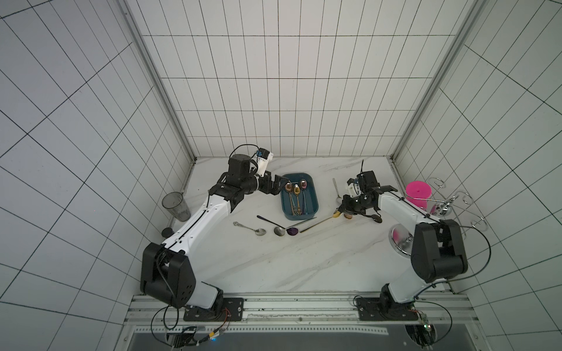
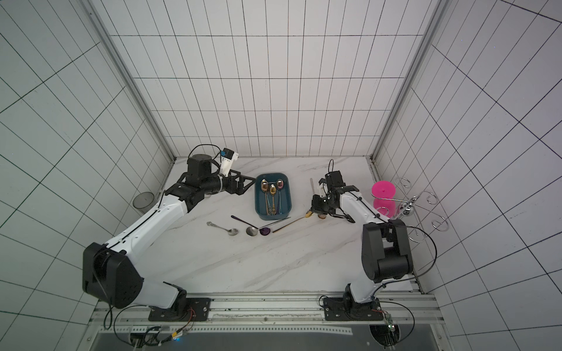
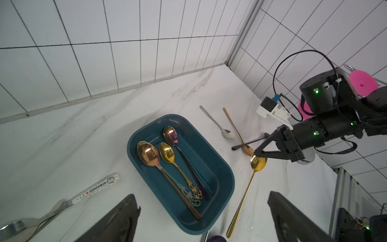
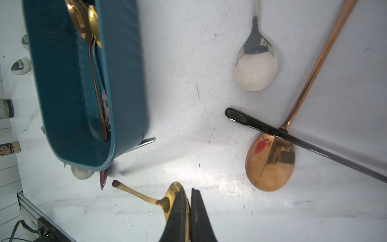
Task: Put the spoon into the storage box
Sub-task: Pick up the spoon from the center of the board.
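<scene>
- The right pincer (image 4: 189, 193) is closed, its fingers pinching the bowl rim of the gold spoon (image 4: 138, 193). Whether that spoon is clear of the surface (image 1: 304, 258) is hard to tell.
- The gold spoon is outside the box (image 1: 313, 199), just off its near right corner. Its handle slants away from the pincer, past the box's near end.
- The left pincer (image 1: 281, 185) hangs wide open at the box's far left corner, with nothing between its fingers.
- Several spoons (image 3: 167, 153) lie in the box side by side, bowls toward the back wall.
- On the surface by the right pincer are a silver spoon (image 4: 255, 69), a copper spoon (image 4: 270, 163) and a black spoon (image 4: 293, 138). The black handle crosses the copper one's neck.
- Near the box's front end lie an ornate spoon (image 1: 249, 228), a grey spoon (image 1: 279, 231) and a purple spoon (image 1: 292, 232).
- A pink cup (image 1: 418, 193) stands at the right edge and a tumbler (image 1: 176, 206) at the left edge.
</scene>
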Tool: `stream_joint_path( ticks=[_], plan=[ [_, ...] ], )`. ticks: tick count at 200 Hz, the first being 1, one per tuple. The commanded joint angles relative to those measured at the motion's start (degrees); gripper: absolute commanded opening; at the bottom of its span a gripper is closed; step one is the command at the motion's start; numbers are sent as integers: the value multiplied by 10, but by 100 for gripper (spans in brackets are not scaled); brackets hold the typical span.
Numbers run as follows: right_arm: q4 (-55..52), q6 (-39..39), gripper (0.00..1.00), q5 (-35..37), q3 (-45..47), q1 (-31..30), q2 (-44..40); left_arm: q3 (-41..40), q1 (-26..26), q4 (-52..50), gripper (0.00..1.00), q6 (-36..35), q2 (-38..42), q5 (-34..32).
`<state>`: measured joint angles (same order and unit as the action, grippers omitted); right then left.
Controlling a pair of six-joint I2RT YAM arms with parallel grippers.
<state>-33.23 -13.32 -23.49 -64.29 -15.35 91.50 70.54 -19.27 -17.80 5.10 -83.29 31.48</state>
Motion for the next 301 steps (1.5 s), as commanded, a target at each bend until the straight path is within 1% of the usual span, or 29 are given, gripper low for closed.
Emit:
stream_joint_path(
  ticks=[1,26,53,65,87,103,130,156,180,201,229,262,283,301],
  plan=[
    [-53,44,0,-1,-16,3,-49,-3,1,-4,97,-2,-4,87],
    [-52,65,0,-30,-33,3,-97,-7,-6,-11,96,-12,-13,132],
    [-45,86,0,-71,-65,0,-130,13,-34,-61,95,-63,-25,153],
    [-39,104,0,-95,-79,-5,-139,17,-48,-74,95,-81,-31,167],
    [-38,153,0,-118,-105,-21,-149,22,-68,-90,94,-87,-44,202],
    [-36,191,0,-146,-117,-34,-150,22,-79,-91,93,-81,-48,224],
    [-46,250,0,-167,-135,-67,-138,23,-96,-85,92,-65,-58,253],
    [-49,271,0,-187,-146,-85,-122,23,-109,-84,87,-60,-63,267],
    [-68,295,0,-193,-169,-102,-108,21,-129,-88,84,-68,-71,266],
    [-68,300,0,-198,-178,-110,-101,26,-141,-92,77,-70,-77,269],
    [-77,308,0,-198,-192,-116,-92,28,-154,-96,61,-74,-87,260],
    [-72,311,0,-198,-188,-120,-94,28,-158,-91,25,-69,-88,257],
    [-70,309,0,-187,-184,-121,-99,30,-157,-93,0,-66,-88,238],
    [-61,302,0,-177,-177,-121,-106,27,-158,-83,0,-59,-85,236]
  ],
)
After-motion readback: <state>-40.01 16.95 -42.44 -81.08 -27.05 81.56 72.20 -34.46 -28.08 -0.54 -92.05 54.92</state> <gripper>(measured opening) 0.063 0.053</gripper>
